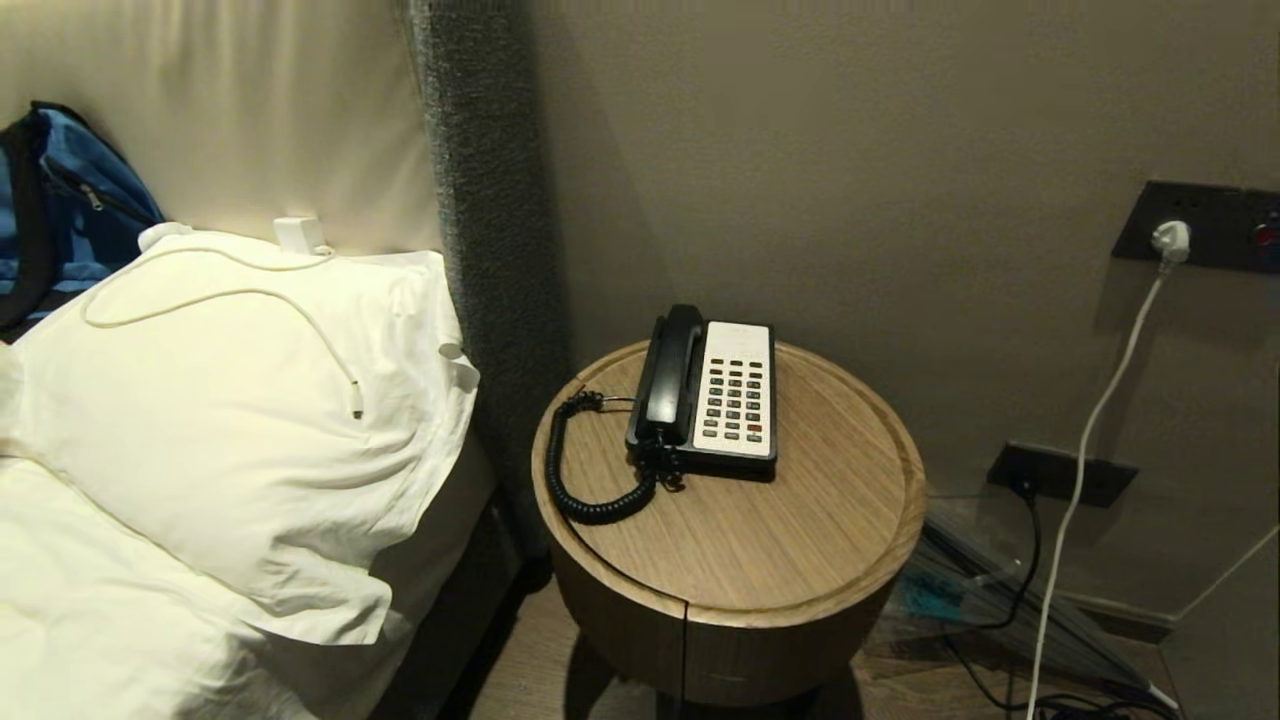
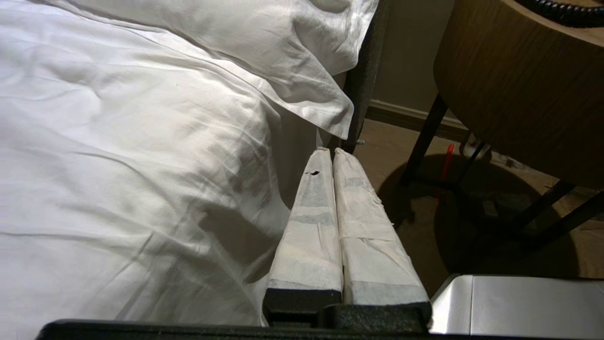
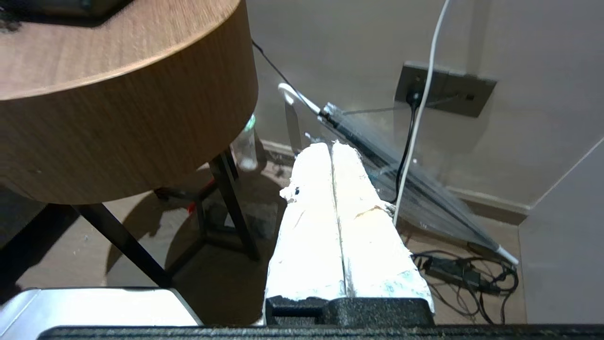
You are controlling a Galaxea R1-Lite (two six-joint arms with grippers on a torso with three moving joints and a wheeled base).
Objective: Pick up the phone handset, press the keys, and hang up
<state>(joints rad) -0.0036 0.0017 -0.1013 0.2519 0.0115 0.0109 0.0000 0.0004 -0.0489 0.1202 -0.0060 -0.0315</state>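
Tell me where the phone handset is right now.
In the head view, the phone handset rests in its cradle on the left side of the phone, beside the keys, on the round wooden table by the bed.

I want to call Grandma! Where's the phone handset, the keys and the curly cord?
phone handset (image 1: 671, 372), head view, middle of its grip.
keys (image 1: 735, 394), head view, centre of button rows.
coiled cord (image 1: 580, 500), head view, lower curve.

White pillow (image 1: 240, 420) left of round wooden table (image 1: 800, 540), umbrella (image 3: 406, 184) by wall
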